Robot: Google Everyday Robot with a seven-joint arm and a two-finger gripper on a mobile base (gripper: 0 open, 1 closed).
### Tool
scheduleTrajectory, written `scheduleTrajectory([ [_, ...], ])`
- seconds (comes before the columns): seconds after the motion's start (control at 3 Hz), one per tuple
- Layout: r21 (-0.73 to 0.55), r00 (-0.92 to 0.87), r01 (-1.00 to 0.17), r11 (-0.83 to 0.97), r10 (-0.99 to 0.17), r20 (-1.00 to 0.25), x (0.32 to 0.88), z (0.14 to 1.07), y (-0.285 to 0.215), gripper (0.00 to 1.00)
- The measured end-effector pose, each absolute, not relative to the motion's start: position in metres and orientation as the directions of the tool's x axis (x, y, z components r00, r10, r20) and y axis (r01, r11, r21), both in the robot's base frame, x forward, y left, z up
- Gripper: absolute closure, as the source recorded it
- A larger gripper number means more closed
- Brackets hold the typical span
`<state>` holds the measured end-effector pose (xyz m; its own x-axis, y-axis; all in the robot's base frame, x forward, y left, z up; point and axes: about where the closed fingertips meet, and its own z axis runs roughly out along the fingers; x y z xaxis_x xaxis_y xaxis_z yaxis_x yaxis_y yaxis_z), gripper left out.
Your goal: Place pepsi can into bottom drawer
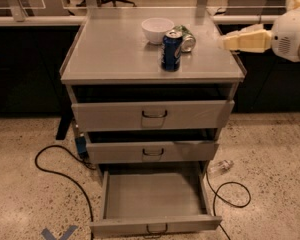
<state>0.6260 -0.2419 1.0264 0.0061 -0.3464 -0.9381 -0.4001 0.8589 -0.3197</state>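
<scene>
Hovering right of the bench [110,49], the hand [227,40] is pointing toward the upright pepsi can [171,50]; the bottom drawer [155,194] is sitting open. The hand is open and empty.

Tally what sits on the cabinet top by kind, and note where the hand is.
Cans: 2 (pepsi can, green can)
Bowls: 1 (white bowl)
Total: 3
The hand hovers to the right, apart from all three.

- small dark blue soda can [171,50], silver top: upright near the counter's [105,59] front edge.
- lowest grey metal drawer [155,196]: pulled wide open.
- cream end effector [227,40]: at the counter's right edge.
</scene>
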Motion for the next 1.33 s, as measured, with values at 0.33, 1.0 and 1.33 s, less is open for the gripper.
scheduleTrajectory([
  [0.33, -0.32, 0.006, -0.4, 0.859, -0.346, -0.938, 0.626, 1.027, -0.242, 0.0],
  [1.0, -0.291, -0.023, -0.516, 0.805, -0.353, -0.935, 0.683, 1.017, -0.223, 0.0],
  [1.33, -0.274, -0.082, -0.613, 0.741, -0.404, -0.911, 0.715, 0.987, -0.191, 0.0],
])
